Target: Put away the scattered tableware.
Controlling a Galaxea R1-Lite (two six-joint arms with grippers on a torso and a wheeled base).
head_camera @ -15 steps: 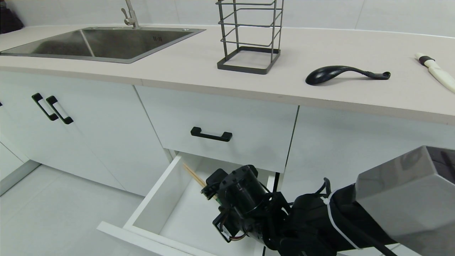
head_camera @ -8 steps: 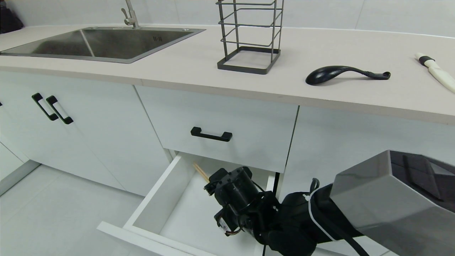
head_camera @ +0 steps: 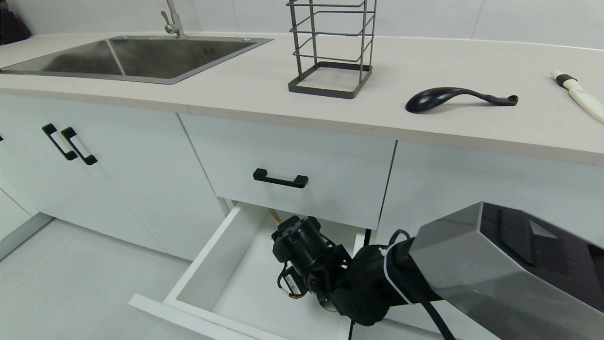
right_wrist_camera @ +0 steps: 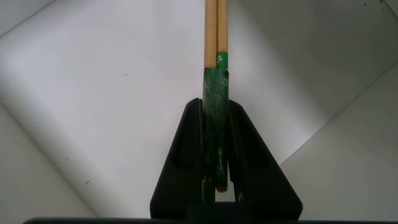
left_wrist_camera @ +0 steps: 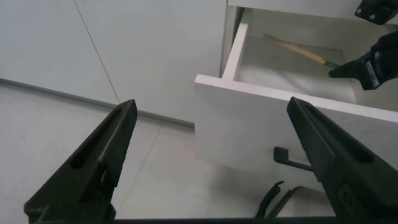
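Right gripper (head_camera: 277,225), head view: inside open white drawer (head_camera: 207,264). Left wrist view: pair of green-ended bamboo chopsticks (left_wrist_camera: 298,48) angled over drawer floor. Right wrist view: jaws clamped on them; I'd lower flat before releasing.

Setting: a kitchen. Evidence: stainless sink (head_camera: 155,56) with faucet (head_camera: 173,21) set into a pale countertop (head_camera: 245,89) at 10 o'clock, white cabinets (head_camera: 118,179) with black handles (head_camera: 280,179) below, tiled wall (head_camera: 424,16) behind. Also a wire rack (head_camera: 321,92) at 12 o'clock, black ladle (head_camera: 439,97) and knife (head_camera: 583,97) toward 2 o'clock, one drawer (head_camera: 207,255) open at 6 o'clock.
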